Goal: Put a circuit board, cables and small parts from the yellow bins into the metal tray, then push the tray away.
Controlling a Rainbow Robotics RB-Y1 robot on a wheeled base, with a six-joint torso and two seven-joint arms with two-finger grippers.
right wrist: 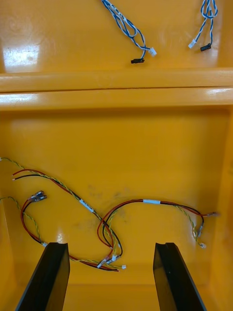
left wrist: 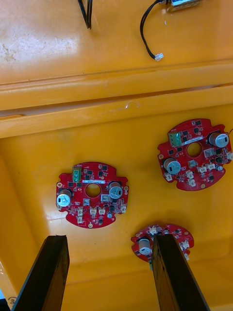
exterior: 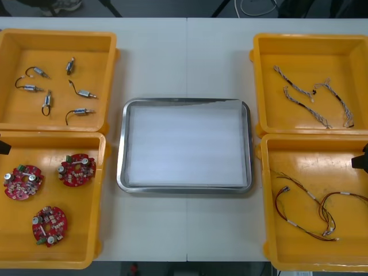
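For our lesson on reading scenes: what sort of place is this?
Likely an electronics assembly or kitting bench: yellow bins holding round red circuit boards, red and yellow cables and small metal parts flank a metal tray.

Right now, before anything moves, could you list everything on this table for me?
table: one, light, under everything.
yellow bins: four, yellow, two at each side.
metal tray: one, shiny rim, white inside, between the bins.
circuit boards: three, red, left near bin.
small metal parts: six, silver with black leads, left far bin.
blue and white cables: two or three, twisted, right far bin.
red and yellow cables: several, tangled, right near bin.
left end effector: one, black fingers open, above the circuit boards.
right end effector: one, black fingers open, above the red and yellow cables.
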